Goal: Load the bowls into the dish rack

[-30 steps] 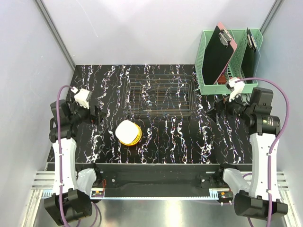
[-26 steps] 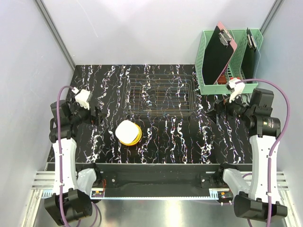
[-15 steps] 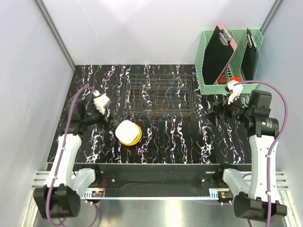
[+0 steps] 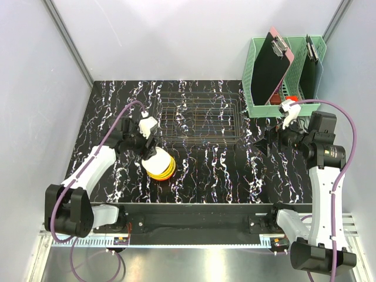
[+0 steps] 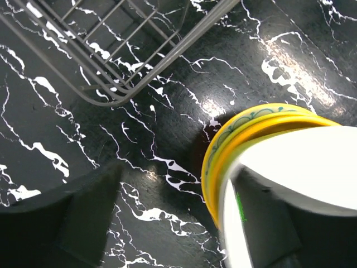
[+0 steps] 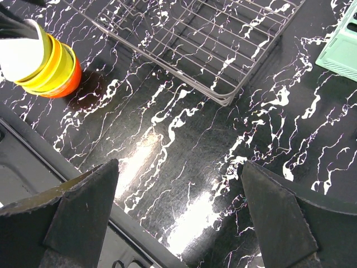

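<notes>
The left gripper (image 4: 150, 145) hangs wide open at the far-left rim of the stack of bowls (image 4: 160, 166). One finger is outside the stack and one is over the cream-white top bowl (image 5: 301, 167), with no grip on it. The stack stands mid-table (image 4: 211, 170), left of centre. Just behind it, toward the far edge, lies the dish rack (image 4: 197, 116). By the right edge the right gripper (image 6: 178, 167) gapes, holding nothing. Behind it, a mint-green basket (image 4: 264, 110) of clipboards (image 4: 271, 64) fills the far right corner.
</notes>
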